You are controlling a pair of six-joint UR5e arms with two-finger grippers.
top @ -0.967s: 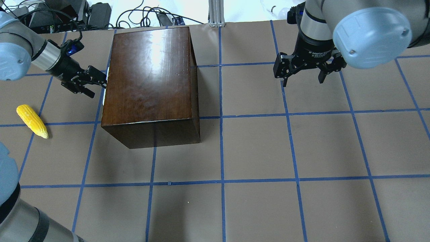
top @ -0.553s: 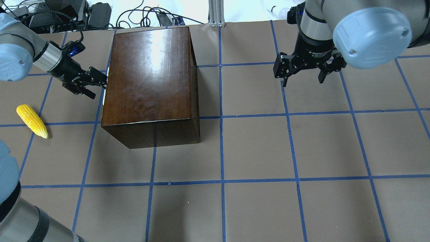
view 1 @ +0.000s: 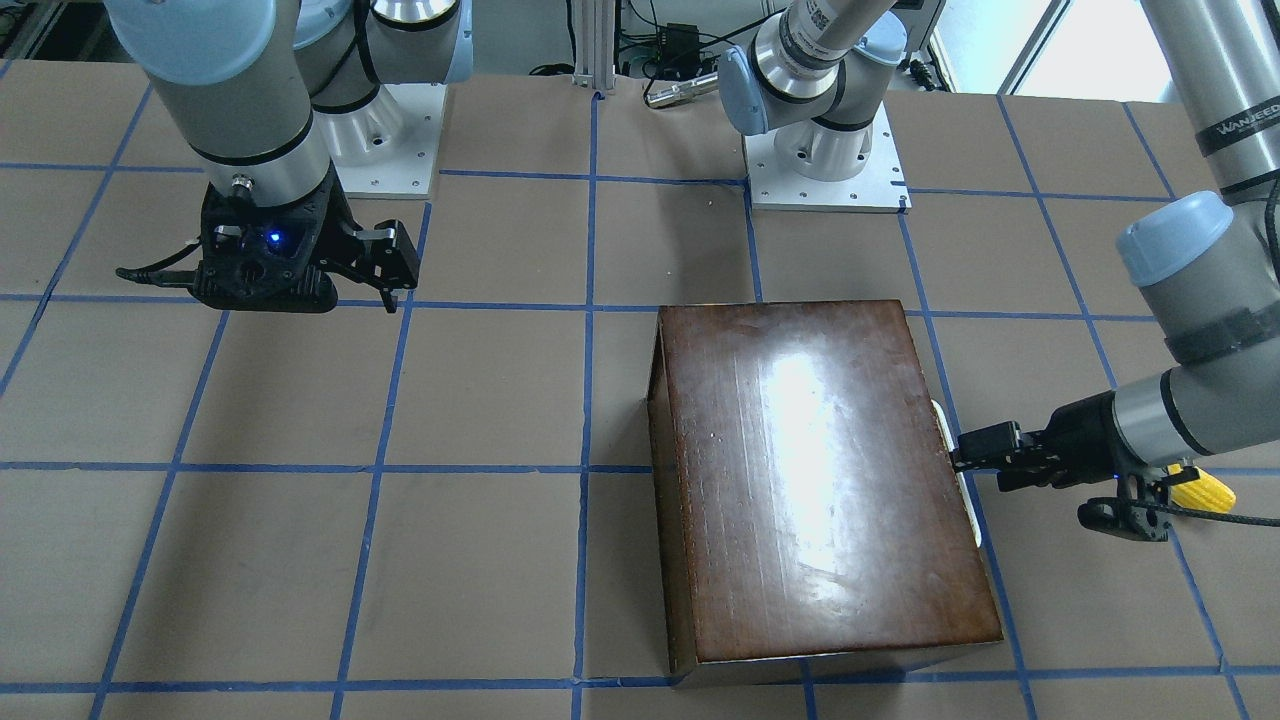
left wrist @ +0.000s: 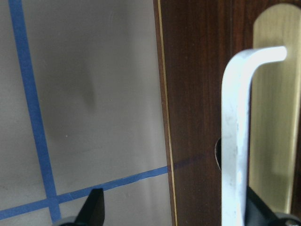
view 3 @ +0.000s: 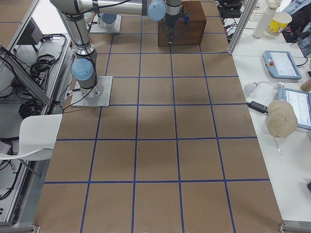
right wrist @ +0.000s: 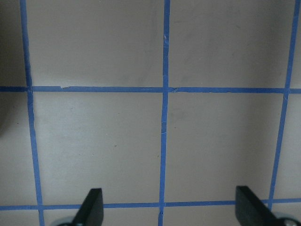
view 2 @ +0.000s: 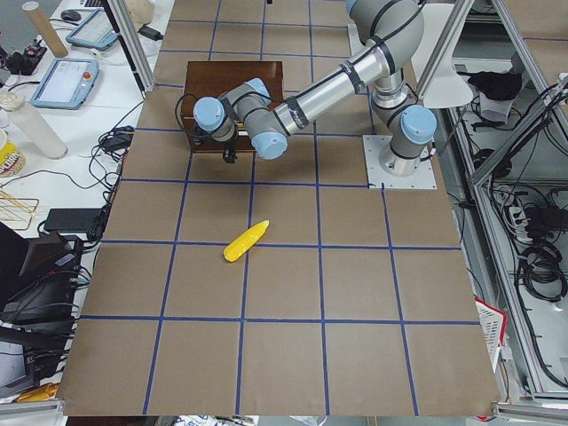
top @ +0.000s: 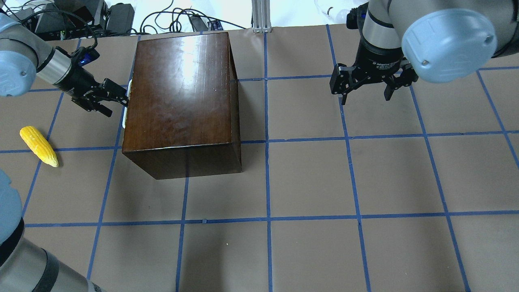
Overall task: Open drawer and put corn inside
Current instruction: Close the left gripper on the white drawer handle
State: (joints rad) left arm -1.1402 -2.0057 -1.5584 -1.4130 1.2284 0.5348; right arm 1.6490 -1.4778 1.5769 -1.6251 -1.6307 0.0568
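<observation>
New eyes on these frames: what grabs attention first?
The glossy dark-brown box dominates the far left half of the table, with the left tool open around the pale handle on its side face. The bright yellow corn lies alone near the table's left edge. The right tool hangs open above the taped grid.

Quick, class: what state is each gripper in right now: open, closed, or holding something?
Left gripper: open, at the drawer handle, gripping nothing.
Right gripper: open, empty.
</observation>
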